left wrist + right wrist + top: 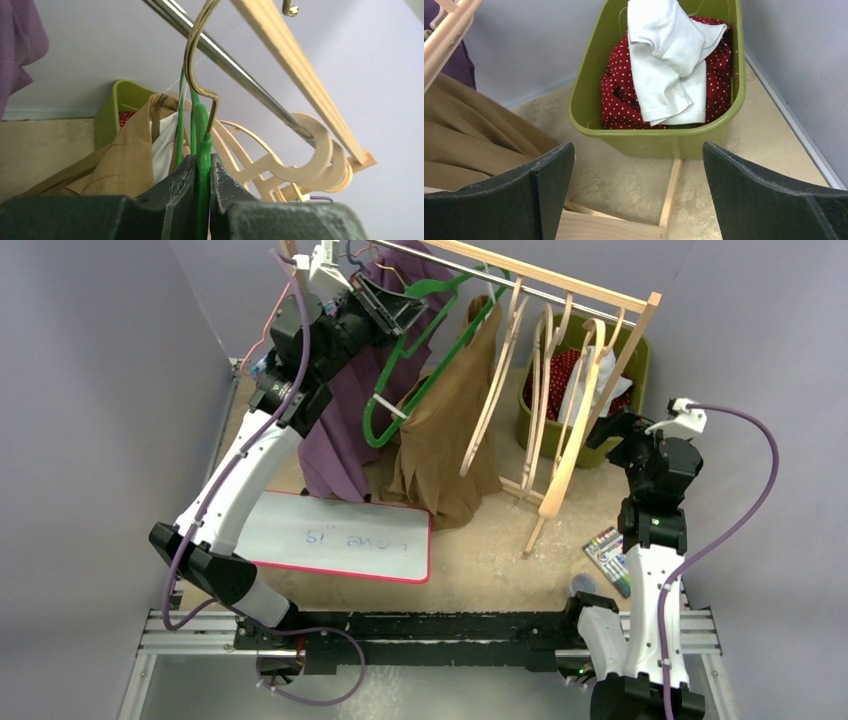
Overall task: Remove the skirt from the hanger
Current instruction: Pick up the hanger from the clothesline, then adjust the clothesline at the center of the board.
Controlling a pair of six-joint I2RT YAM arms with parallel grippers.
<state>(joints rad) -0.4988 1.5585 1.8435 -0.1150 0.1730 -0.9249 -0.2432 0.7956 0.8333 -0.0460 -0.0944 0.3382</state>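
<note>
Left wrist view: left tool (202,169) pinches the green hanger (201,127) neck just below the rail (235,70). Tan skirt (117,167) hangs on it, under the rail. Right tool (638,150) is spread and empty, away from the rail. Risk: the hook snags the rail and the hanger twists out.

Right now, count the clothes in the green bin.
2: a white garment on top, a red dotted garment under it, both in the bin. Others may be hidden beneath.
</note>
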